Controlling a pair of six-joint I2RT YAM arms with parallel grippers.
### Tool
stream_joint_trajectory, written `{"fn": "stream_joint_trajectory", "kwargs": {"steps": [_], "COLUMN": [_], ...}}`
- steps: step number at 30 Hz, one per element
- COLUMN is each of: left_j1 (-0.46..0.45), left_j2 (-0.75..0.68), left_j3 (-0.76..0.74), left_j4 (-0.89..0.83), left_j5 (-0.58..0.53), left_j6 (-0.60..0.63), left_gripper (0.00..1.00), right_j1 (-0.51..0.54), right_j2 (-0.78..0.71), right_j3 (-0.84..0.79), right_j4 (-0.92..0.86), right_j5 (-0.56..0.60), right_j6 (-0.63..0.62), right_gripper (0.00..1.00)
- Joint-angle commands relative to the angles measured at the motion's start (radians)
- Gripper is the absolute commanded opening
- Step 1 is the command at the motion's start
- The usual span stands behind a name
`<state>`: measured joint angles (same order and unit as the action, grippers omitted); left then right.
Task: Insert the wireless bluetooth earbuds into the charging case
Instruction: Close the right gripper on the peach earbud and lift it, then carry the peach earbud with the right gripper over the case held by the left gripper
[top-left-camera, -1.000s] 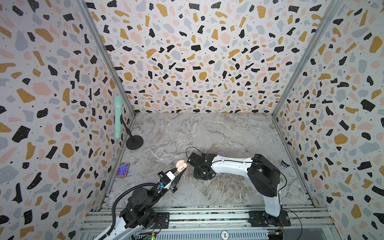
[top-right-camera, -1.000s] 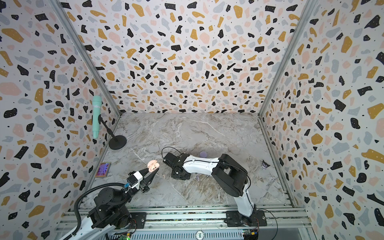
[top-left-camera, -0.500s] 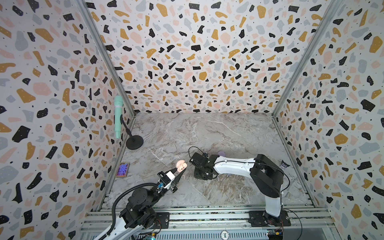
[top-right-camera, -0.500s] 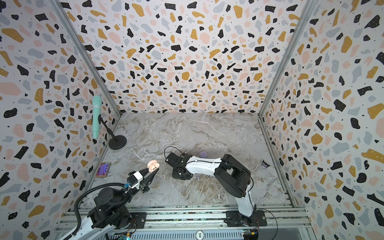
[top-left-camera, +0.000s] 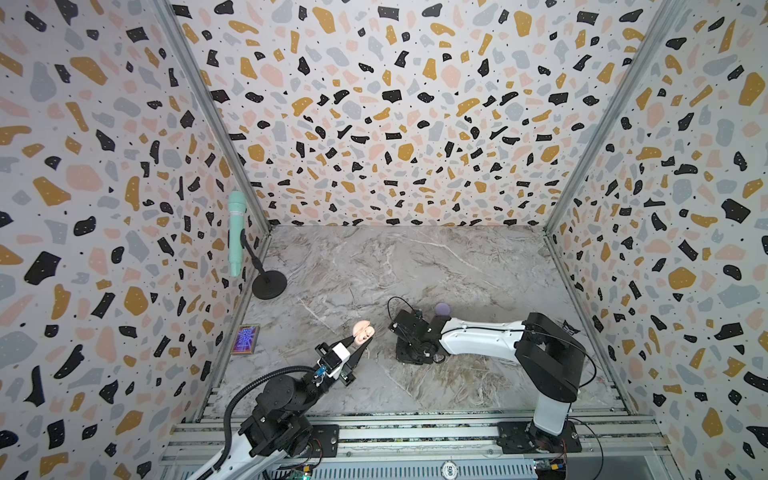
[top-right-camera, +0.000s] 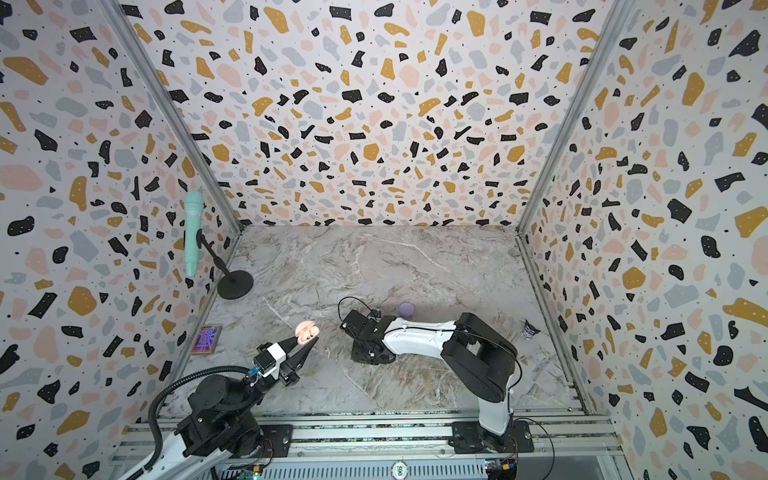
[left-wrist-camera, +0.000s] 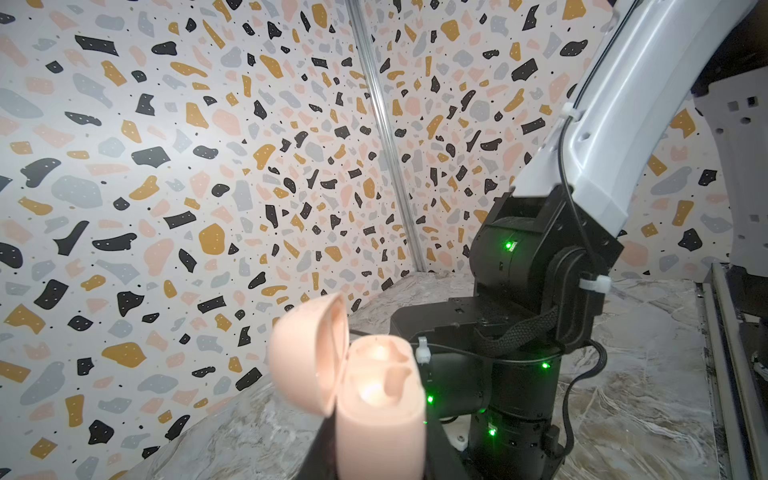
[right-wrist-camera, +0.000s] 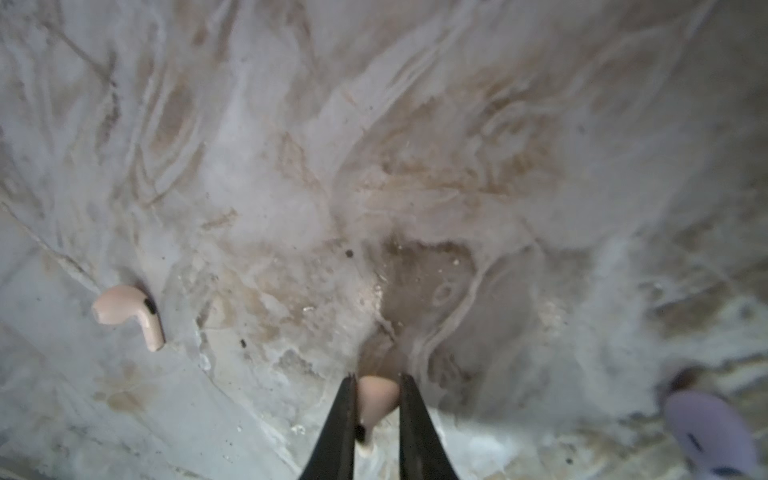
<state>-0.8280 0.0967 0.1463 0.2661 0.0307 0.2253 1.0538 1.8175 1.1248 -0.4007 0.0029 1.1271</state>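
Pink earbud (right-wrist-camera: 376, 401) between right gripper's (right-wrist-camera: 378, 378) jaws

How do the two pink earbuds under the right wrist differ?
The gripped earbud sits pinched between the right gripper's fingers; the loose earbud lies free on the marble table. The gripped earbud is partly hidden by the fingers; the loose earbud shows whole, on its side. Both are pale pink with a dark spot.

- This looks like a robot test booth in a lab, not a home.
- Panel walls (top-left-camera: 374, 124) with a printed speckle pattern close in a small marble-look table (top-left-camera: 415, 266) on three sides.
- A left arm (top-left-camera: 282, 395) and a right arm (top-left-camera: 478, 338) stand on metal rails (top-left-camera: 415, 434) at the front.
- A green microphone (top-left-camera: 236, 232) on a stand is in the corner.
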Motion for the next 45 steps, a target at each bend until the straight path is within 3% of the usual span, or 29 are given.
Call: {"fn": "stream_joint_trajectory", "kwargs": {"steps": [1, 23, 45], "left_j1": [-0.008, -0.008, -0.006], "left_j2": [0.003, 0.17, 0.242], "left_j3": [-0.01, -0.001, -0.001], "left_j4": [0.046, 0.1, 0.17], "left_j5": [0.02, 0.079, -0.006], "left_j6": [0.008, -0.016, -0.084], "left_gripper": [0.0, 0.0, 0.0], "right_j1": [-0.002, 0.032, 0.097], "right_j2": [-0.061, -0.316, -0.54], "right_j3": [-0.003, -0.148, -0.161], "right_j4": [0.007, 0.126, 0.181], "right_j5": [0.009, 0.075, 0.189], "right_j6": [-0.04, -0.147, -0.256], "right_gripper": [0.0, 0.0, 0.0]}}
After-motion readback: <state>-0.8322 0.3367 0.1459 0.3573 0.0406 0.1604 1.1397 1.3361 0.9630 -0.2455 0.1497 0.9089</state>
